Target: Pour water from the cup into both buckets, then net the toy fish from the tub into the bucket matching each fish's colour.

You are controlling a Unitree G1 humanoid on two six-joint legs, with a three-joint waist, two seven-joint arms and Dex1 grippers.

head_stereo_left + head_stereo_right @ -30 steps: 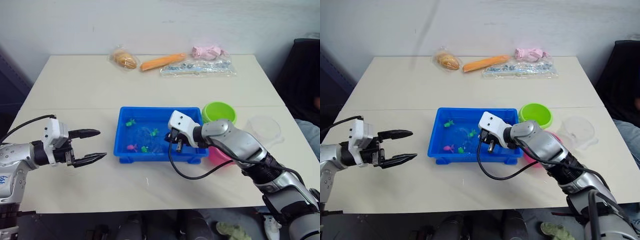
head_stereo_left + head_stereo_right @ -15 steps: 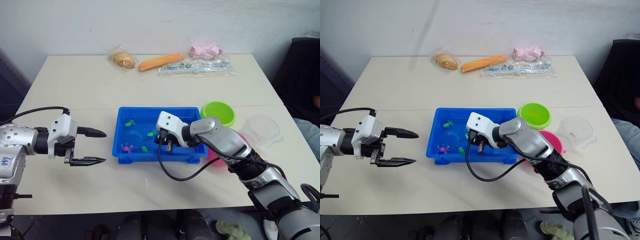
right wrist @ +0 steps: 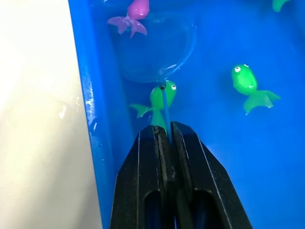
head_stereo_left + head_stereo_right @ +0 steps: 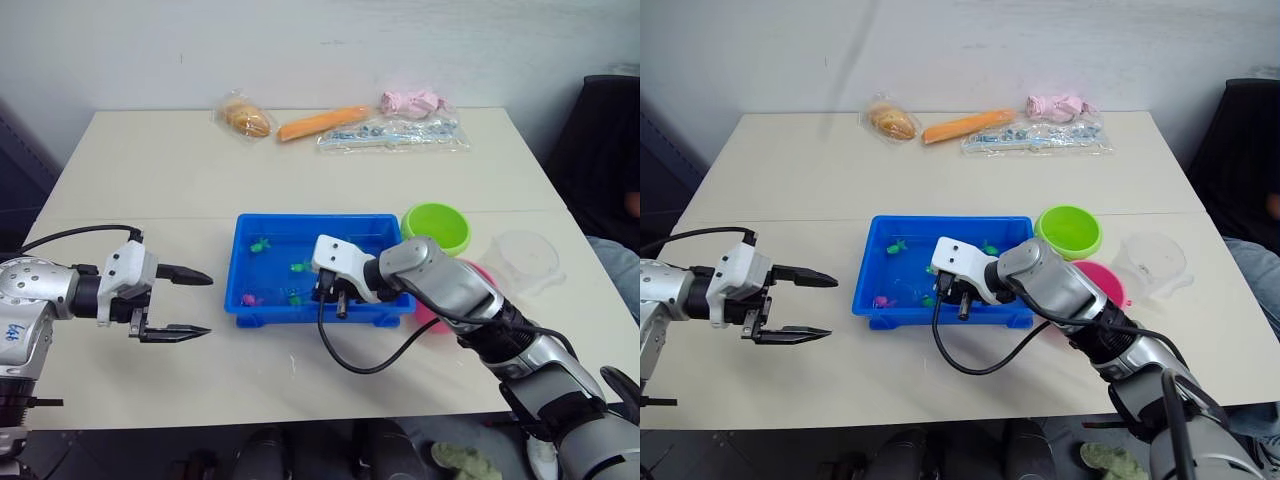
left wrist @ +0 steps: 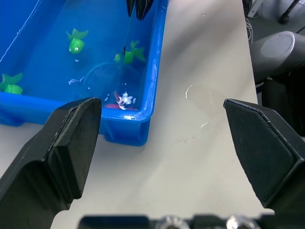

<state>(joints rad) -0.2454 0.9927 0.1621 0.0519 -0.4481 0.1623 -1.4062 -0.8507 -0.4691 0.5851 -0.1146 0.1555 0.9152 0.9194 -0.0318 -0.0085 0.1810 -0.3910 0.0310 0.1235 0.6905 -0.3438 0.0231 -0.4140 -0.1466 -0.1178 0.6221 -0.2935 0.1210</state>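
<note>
My left gripper (image 4: 190, 302): hovers over the bare table (image 4: 150, 170), left of the tub and apart from it; fingers (image 5: 62, 148) spread wide, nothing between them, touching nothing.

Tub (image 4: 270, 310): bright blue, at the table's middle, holding water. A small wet patch lies on the tabletop just beside its near rim in my left wrist view.

Toy fish: green fish (image 3: 248, 88) and a pink fish (image 3: 131, 14) loose in the tub; another green one (image 3: 159, 100) lies right in front of my right fingertips.

My right gripper (image 3: 164, 136): reaches into the tub near its front wall; fingers (image 3: 143, 191) pressed together, pinching the thin handle of a net (image 3: 157, 47). The net's round clear hoop lies in the water beside the pink fish.

Green bucket (image 4: 437, 226): upright just beyond the tub's right far corner.

Pink bucket (image 4: 1102, 285): right of the tub, partly hidden behind my right arm.

Cup (image 4: 522, 258): clear, farthest right, near the buckets.

Far edge: bagged bread (image 4: 247, 117), an orange carrot (image 4: 322, 122), a clear packet (image 4: 395, 134), a pink item (image 4: 412, 101).
</note>
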